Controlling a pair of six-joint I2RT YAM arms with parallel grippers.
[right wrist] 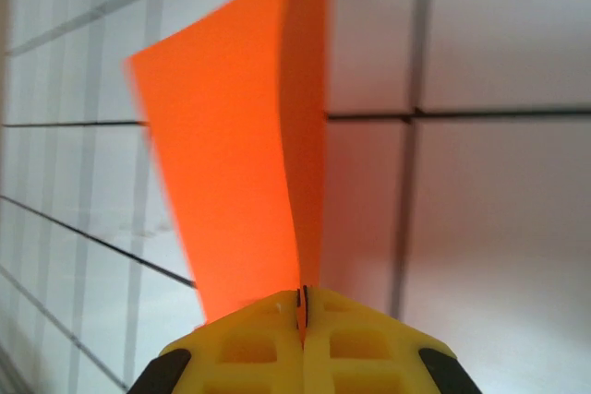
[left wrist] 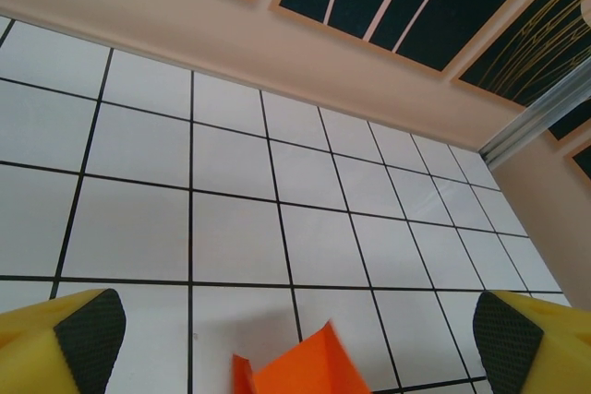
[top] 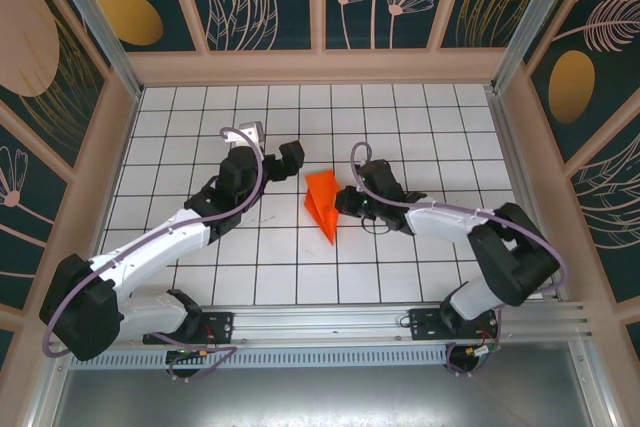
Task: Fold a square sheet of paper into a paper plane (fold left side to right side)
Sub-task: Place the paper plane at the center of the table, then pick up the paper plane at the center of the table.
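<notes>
My right gripper [right wrist: 302,306] is pinching the creased, seemingly near-finished paper plane [top: 322,203]; my left gripper [top: 268,147] is hanging released.

Bright, even light from above; shadows on the table [top: 400,117] are faint. The right wrist view is blurred (the paper [right wrist: 240,154] sits very close), its grid lines smeared; other views sharp.
</notes>
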